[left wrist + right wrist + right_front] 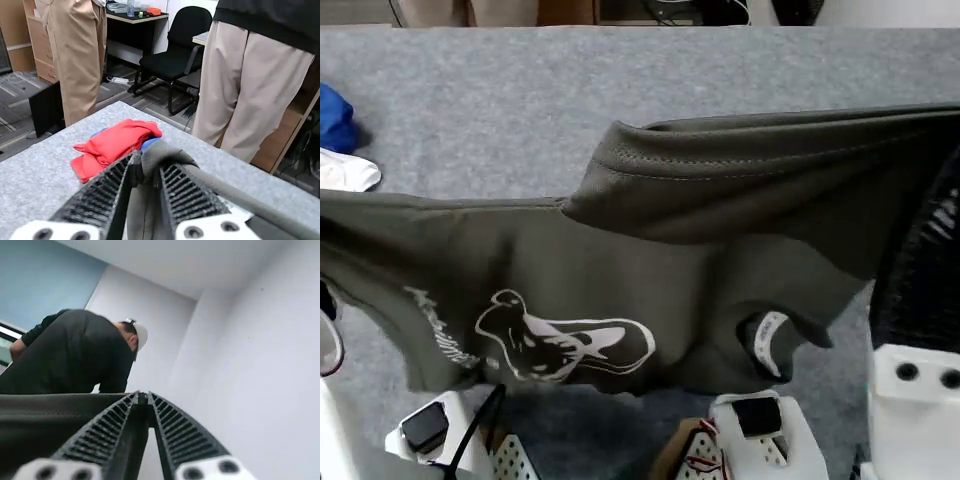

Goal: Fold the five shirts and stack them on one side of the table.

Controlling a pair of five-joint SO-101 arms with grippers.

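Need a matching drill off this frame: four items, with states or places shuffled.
1 olive shirt
2 red shirt
3 white shirt
4 left gripper

a shut on cloth
b crumpled, partly over blue fabric
c held up, spread wide
d on the table, at the high view's left edge

Pairs: 1-c, 2-b, 3-d, 4-a

Soft, matt knit cloth makes up the olive shirt (720,230), its hem stitched in rows and its white print smooth. The desk (470,90) wears rough grey felt. Ribbed matt black plastic forms the left arm's fingers (112,187); the red shirt (112,147) is matt cloth.
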